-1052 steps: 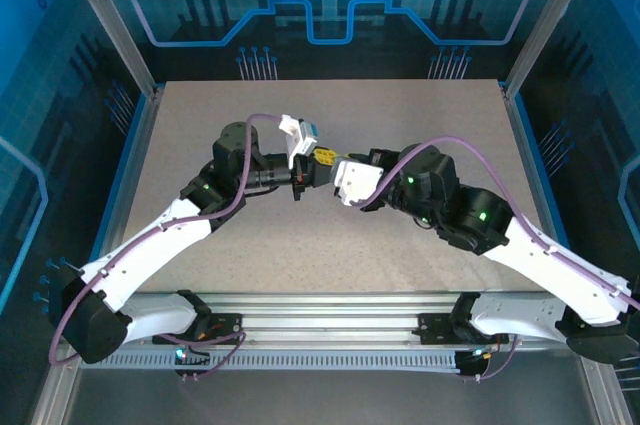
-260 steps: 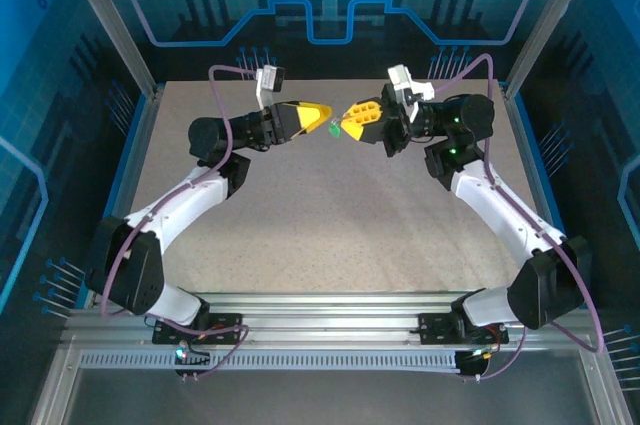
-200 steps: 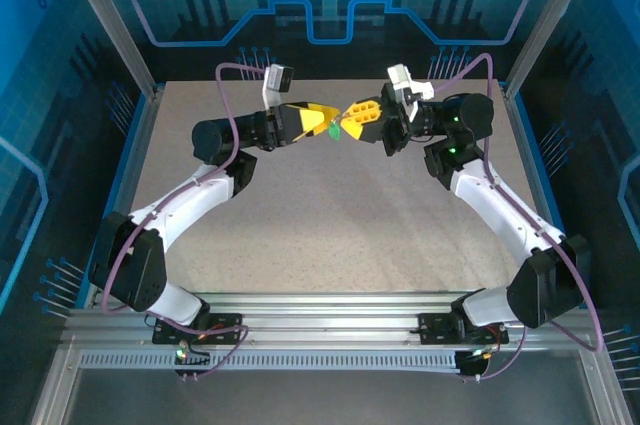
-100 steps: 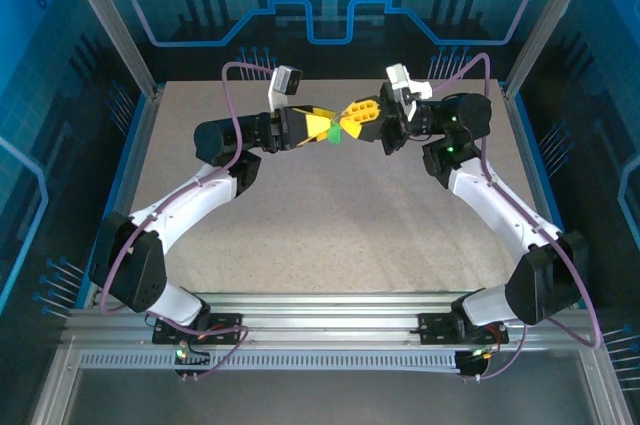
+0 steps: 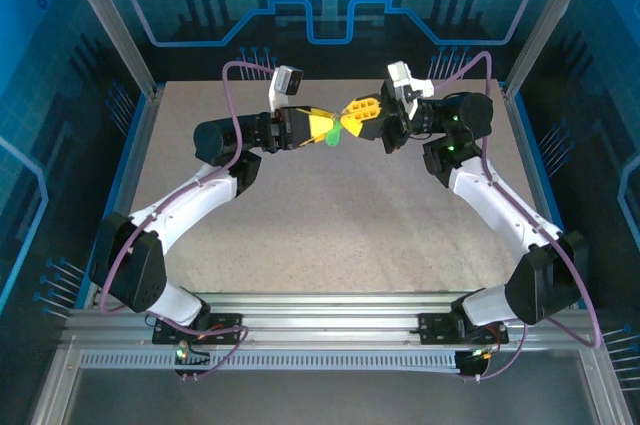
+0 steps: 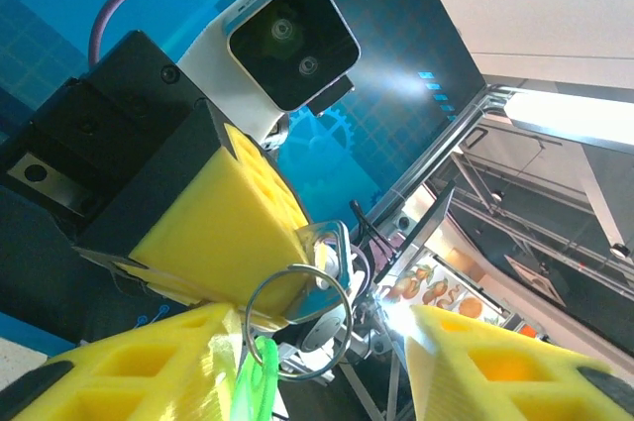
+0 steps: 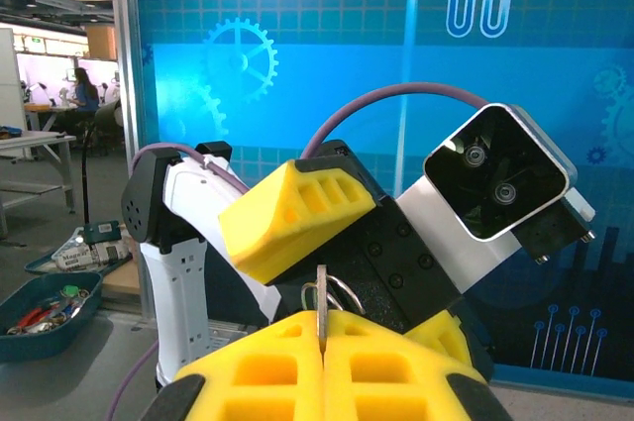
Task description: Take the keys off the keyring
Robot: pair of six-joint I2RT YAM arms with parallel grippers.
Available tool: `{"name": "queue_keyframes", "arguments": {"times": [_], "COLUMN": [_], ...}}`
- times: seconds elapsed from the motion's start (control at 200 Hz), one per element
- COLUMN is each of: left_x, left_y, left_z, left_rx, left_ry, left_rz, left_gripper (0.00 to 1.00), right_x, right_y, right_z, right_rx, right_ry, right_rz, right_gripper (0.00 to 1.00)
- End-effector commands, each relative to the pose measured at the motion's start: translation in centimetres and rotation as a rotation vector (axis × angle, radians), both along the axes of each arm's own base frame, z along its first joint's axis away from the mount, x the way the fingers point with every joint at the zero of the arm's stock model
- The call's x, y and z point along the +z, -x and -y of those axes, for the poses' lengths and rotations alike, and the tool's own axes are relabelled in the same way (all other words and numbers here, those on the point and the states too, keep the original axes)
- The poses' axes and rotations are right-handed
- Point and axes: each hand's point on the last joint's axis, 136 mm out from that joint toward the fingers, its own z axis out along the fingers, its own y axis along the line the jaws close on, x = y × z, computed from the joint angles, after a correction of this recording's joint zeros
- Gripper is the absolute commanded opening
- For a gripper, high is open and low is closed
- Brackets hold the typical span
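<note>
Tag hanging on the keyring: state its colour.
The tag is bright green, clearest in the left wrist view.

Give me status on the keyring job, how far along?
Done: keyring is up off the table, pinched in the shut right gripper. In hand: open left gripper has its fingers either side of the ring, green tag dangling below. Left: nothing looks separated from the ring yet, so pulling the keys off remains.

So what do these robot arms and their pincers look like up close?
The left arm and right arm are white shells with black joints, each trailed by a purple cable. The left gripper and right gripper have chunky yellow fingers moulded with square holes. A white-cased camera sits on each wrist.
</note>
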Motion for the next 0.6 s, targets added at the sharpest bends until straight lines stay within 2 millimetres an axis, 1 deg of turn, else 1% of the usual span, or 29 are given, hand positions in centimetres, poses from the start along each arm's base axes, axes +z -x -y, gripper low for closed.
{"name": "queue_keyframes", "arguments": {"times": [0.0, 0.185, 0.255, 0.455, 0.595], "left_x": [1.83, 1.84, 1.85, 1.86, 2.14], "left_y": [1.17, 1.13, 1.14, 0.83, 1.00], "left_z": [-0.37, -0.41, -0.41, -0.59, -0.79], "left_rx": [-0.006, -0.003, -0.002, 0.010, 0.018], "left_ry": [0.037, 0.038, 0.038, 0.041, 0.048], "left_rz": [0.091, 0.096, 0.098, 0.099, 0.111], "left_gripper": [0.45, 0.38, 0.33, 0.28, 0.23], "right_x": [1.25, 1.14, 1.15, 0.99, 0.74], "right_y": [0.03, -0.08, -0.10, -0.13, -0.25], "right_z": [0.34, 0.33, 0.34, 0.32, 0.28], "right_rx": [-0.011, -0.011, -0.011, -0.007, -0.010], "right_ry": [-0.026, -0.022, -0.023, -0.018, -0.013], "right_rz": [0.042, 0.035, 0.034, 0.029, 0.021], "right_gripper": [0.00, 0.00, 0.00, 0.00, 0.00]}}
